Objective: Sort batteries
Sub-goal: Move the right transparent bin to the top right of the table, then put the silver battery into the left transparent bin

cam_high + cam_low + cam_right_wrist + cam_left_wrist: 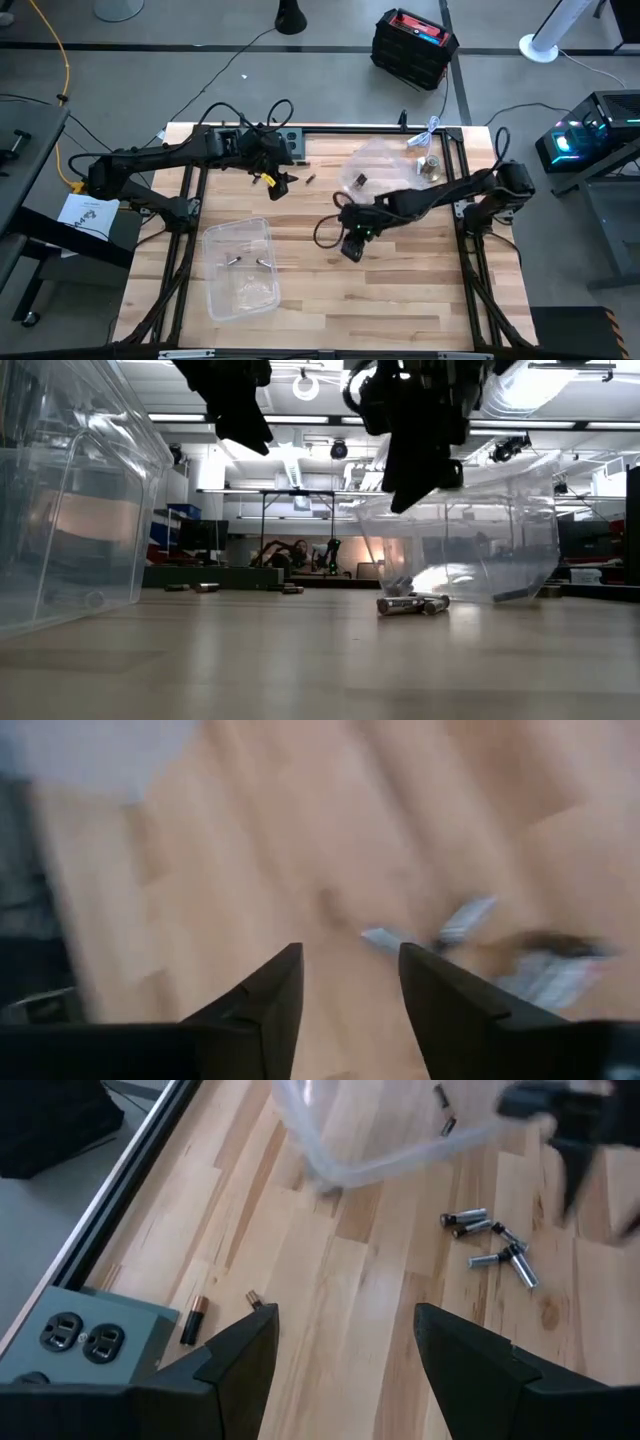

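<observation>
Right wrist view showed the right pincer (345,982) parted and empty above the desk (250,850), the loose silvery batteries (470,920) lying just ahead of its tips, axes skewed, right arm nearer.

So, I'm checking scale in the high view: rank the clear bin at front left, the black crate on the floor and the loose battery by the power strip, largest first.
1. Clear bin.
2. Black crate, though it lies farther from the camera.
3. Battery, by far the smallest.
</observation>
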